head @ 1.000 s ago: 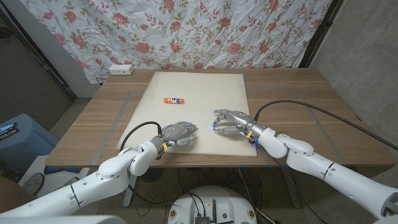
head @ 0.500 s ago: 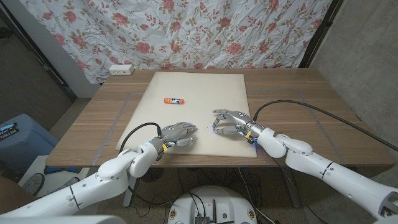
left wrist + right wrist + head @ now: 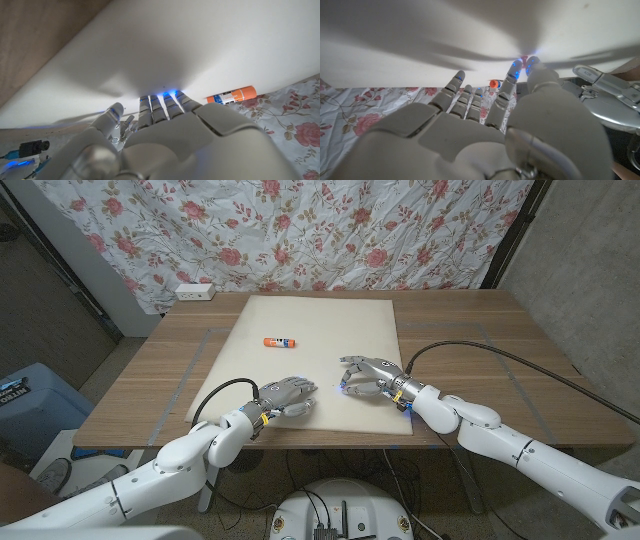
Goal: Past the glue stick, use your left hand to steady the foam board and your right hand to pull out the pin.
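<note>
The foam board [image 3: 320,340] is seen lying flat on the wooden worktop [image 3: 470,350], with the glue stick [image 3: 281,340] resting on its far left part. The left robot hand [image 3: 288,393] is pressed palm-down on the board's near edge, fingers extended and holding nothing. Just beside it, the right robot hand [image 3: 368,374] is curled, its thumb and a fingertip brought together at a small reddish pin [image 3: 524,58]; whether the pin is actually clamped cannot be told.

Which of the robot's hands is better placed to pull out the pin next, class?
The right hand: its fingertips meet at a small red spot on the white foam board, while the left hand rests on the board.
</note>
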Robot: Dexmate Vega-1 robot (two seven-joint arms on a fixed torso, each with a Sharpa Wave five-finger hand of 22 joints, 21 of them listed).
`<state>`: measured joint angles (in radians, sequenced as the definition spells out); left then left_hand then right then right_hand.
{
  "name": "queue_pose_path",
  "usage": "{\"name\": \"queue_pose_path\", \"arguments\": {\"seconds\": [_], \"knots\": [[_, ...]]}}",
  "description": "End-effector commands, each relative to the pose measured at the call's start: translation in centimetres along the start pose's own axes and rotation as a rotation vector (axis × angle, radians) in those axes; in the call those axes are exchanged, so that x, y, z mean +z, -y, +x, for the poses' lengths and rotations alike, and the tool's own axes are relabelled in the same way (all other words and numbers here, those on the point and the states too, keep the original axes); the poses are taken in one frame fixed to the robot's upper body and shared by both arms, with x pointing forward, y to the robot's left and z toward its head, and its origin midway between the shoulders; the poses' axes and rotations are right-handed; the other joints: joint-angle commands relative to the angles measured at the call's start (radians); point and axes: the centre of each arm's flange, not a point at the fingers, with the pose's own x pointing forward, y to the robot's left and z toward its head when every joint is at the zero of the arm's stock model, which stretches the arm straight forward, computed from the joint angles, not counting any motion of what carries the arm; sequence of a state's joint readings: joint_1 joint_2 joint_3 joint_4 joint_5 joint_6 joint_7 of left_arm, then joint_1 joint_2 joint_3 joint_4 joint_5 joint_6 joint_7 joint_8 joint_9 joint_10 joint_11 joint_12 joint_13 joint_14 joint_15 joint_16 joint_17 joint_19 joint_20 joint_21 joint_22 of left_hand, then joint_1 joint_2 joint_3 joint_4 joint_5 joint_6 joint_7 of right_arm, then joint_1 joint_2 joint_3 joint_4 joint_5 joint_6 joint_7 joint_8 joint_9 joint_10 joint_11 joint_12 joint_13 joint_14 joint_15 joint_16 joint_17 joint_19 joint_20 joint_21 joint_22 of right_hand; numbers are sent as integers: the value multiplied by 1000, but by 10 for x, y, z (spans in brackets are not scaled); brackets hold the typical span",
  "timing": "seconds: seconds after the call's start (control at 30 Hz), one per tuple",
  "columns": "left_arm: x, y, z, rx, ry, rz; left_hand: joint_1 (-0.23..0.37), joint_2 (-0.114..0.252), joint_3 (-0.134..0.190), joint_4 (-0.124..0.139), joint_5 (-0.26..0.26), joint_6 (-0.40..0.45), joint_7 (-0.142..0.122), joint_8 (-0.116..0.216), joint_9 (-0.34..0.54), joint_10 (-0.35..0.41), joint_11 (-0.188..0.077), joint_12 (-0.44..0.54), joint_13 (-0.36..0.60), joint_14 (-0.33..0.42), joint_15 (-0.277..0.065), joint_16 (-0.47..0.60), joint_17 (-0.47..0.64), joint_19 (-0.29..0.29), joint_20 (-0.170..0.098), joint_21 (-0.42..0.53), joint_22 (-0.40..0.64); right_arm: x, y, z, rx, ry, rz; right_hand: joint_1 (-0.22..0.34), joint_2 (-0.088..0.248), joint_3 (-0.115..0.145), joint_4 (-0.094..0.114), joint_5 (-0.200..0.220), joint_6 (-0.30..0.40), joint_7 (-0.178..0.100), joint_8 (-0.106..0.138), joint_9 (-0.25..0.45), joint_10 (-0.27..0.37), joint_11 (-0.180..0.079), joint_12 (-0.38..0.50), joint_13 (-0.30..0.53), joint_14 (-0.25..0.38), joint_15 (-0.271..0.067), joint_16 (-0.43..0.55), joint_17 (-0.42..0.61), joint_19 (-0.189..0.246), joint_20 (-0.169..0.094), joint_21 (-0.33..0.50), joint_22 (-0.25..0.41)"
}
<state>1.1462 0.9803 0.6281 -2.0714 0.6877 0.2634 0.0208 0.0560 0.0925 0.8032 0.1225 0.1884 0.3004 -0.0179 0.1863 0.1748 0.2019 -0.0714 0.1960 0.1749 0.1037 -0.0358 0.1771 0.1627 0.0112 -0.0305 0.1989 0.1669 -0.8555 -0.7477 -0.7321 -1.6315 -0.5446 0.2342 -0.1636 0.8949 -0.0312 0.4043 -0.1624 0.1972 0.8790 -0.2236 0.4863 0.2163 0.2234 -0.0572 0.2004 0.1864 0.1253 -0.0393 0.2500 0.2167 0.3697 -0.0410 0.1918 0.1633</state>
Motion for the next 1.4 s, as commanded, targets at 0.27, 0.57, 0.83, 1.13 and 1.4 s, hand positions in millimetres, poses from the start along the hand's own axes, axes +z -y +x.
{"name": "queue_pose_path", "arguments": {"seconds": [0.27, 0.57, 0.83, 1.13, 1.4], "knots": [[0, 1, 1, -4, -12, -3, 15, 95, 7, -10, -2, 9, 0, 7, 4, 9, -1, 3, 3, 14, -44, 1, 2, 7, -45, -6, 3, 1, 2, 4, -1, 18, 5, 15, 13, -5, 0, 2, 49, 8, 22, 8, 14, -5, -2, 1, 13, -30, 6, 6, 17, -2, 1, 3], [-1, 0, 3, -7, -9, 0, 20, 95, 8, -17, -5, 10, 0, 5, 4, 11, -4, 3, 3, 15, -45, 1, 3, 8, -44, -6, 3, -1, 2, 6, -2, 13, 13, 25, 23, -6, 0, 0, 84, 12, 37, 10, 19, -15, -2, 1, 16, -35, 7, 8, 20, -3, 1, 4], [-2, 0, 3, -9, -8, 0, 24, 96, 8, -23, -6, 13, 0, 5, 5, 13, -2, 3, 3, 17, -45, 2, 3, 8, -44, -6, 3, 0, 1, 8, 0, 19, 14, 32, 28, -8, 0, -3, 114, 13, 50, 12, 27, -22, -1, 1, 20, -40, 8, 9, 25, -6, 1, 4], [-5, -1, 3, -11, -7, 4, 29, 96, 8, -30, -8, 17, 0, 5, 5, 17, -2, 3, 3, 18, -47, 3, 4, 10, -45, -6, 3, 3, 0, 9, -2, 25, 11, 41, 29, -12, -1, -6, 154, 12, 66, 12, 43, -34, 2, 0, 31, -48, 14, 12, 37, -13, 3, 4], [-6, 0, 3, -9, -1, 7, 33, 96, 9, -36, -9, 21, 0, 6, 5, 18, 1, 3, 3, 19, -45, 3, 4, 11, -44, -6, 3, 6, 0, 11, -8, 28, 9, 48, 29, -14, -2, -6, 148, 13, 61, 11, 51, -39, 3, 0, 35, -50, 16, 14, 43, -15, 4, 4]]}}
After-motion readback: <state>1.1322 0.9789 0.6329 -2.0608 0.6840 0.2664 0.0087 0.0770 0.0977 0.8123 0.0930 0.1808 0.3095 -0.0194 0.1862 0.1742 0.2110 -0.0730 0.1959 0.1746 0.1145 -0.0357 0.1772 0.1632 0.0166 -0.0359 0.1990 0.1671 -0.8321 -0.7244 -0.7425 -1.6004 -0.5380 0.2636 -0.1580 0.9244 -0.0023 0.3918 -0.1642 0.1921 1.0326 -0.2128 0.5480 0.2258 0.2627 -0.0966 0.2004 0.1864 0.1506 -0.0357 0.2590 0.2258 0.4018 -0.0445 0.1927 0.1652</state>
